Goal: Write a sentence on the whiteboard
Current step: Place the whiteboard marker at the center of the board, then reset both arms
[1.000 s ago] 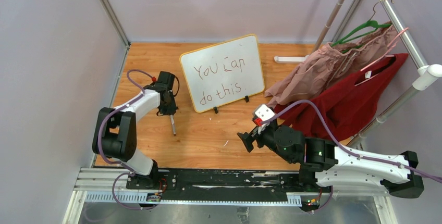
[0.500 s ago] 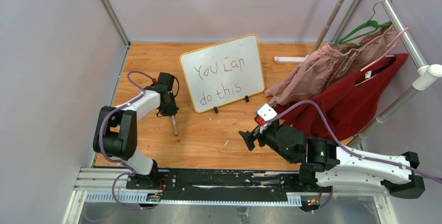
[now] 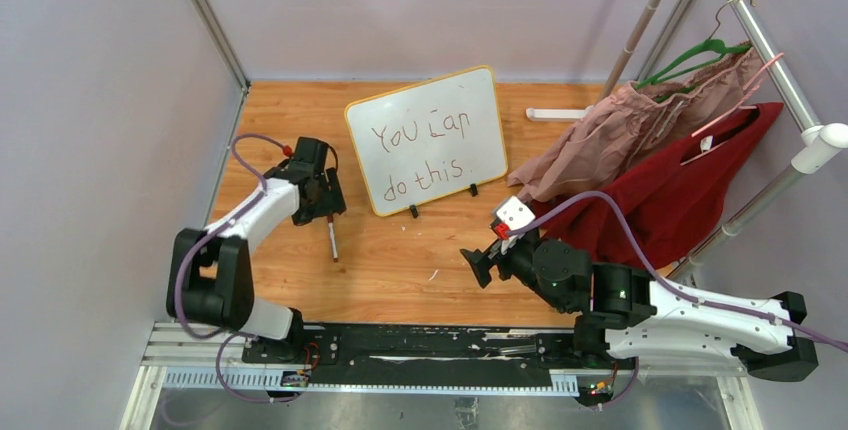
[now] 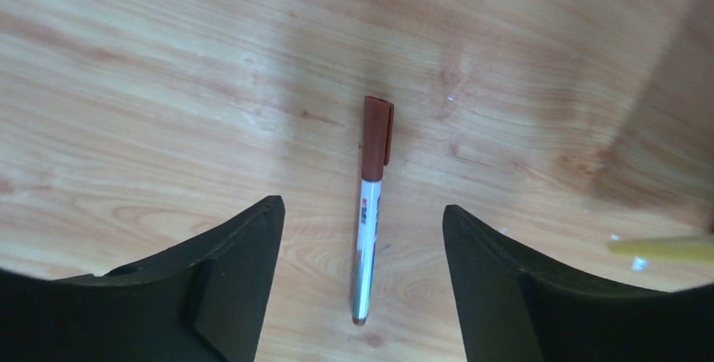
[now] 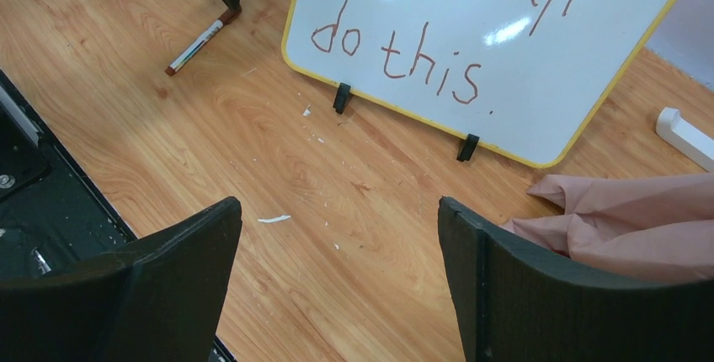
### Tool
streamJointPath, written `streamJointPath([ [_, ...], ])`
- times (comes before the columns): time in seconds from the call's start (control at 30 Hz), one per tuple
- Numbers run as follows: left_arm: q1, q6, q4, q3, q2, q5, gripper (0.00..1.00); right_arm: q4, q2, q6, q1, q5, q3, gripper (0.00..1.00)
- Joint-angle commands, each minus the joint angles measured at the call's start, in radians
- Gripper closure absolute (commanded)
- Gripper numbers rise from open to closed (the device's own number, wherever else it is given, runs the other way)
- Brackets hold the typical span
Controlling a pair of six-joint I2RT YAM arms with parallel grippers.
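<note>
Whiteboard: the whiteboard [image 3: 427,140] is seen upright at 12 o'clock on the wooden table [image 3: 390,270], leaned back on two small black feet [image 3: 413,212]
Sentence: the sentence [image 3: 425,155] is read in two reddish-brown lines, "You can" over "do this", so the writing is judged complete
Marker: the brown-capped marker [image 4: 370,210] is seen flat on the table at 8 o'clock of the board, cap end towards 12 o'clock in the left wrist view
Left gripper: the left gripper [image 3: 328,212] is held just above the marker, jaws spread wide to either side of the barrel, with nothing pinched and no pad touching it
Right gripper: the right gripper [image 5: 338,210] is spread wide and empty, parked at 5 o'clock of the board and well apart from it
Step in hand: letting go of the marker and clearing away, as judged
Doing it well: the jaws are best left wide and the wrist raised straight up, so the barrel is not clipped by either pad
Watch for: a round barrel can be set rolling by a light nudge; the board's left edge at 3 o'clock of the wrist should be given room, since so light a stand could be tipped
</note>
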Motion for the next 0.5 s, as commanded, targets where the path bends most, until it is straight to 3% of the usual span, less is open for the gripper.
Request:
streamJointPath([
  [0.0,0.008,0.002,-0.067,0.054,-0.206,-0.079,0.23,-0.01,-0.009,-0.039,-0.008,0.048,0.058,0.11],
  [0.17,0.007,0.048,-0.06,0.112,-0.44,-0.032,0.13,0.018,0.031,-0.113,-0.01,0.075,0.109,0.11],
  [0.23,0.006,0.07,-0.023,0.118,-0.517,0.001,0.01,0.032,0.061,-0.133,-0.011,0.078,0.136,0.11],
  [0.4,-0.059,0.145,0.083,0.126,-0.641,0.035,0.0,0.037,0.193,-0.133,-0.064,0.018,0.242,0.1],
  [0.47,-0.093,0.173,0.138,0.125,-0.664,0.035,0.0,0.019,0.24,-0.083,-0.141,-0.085,0.29,0.1],
])
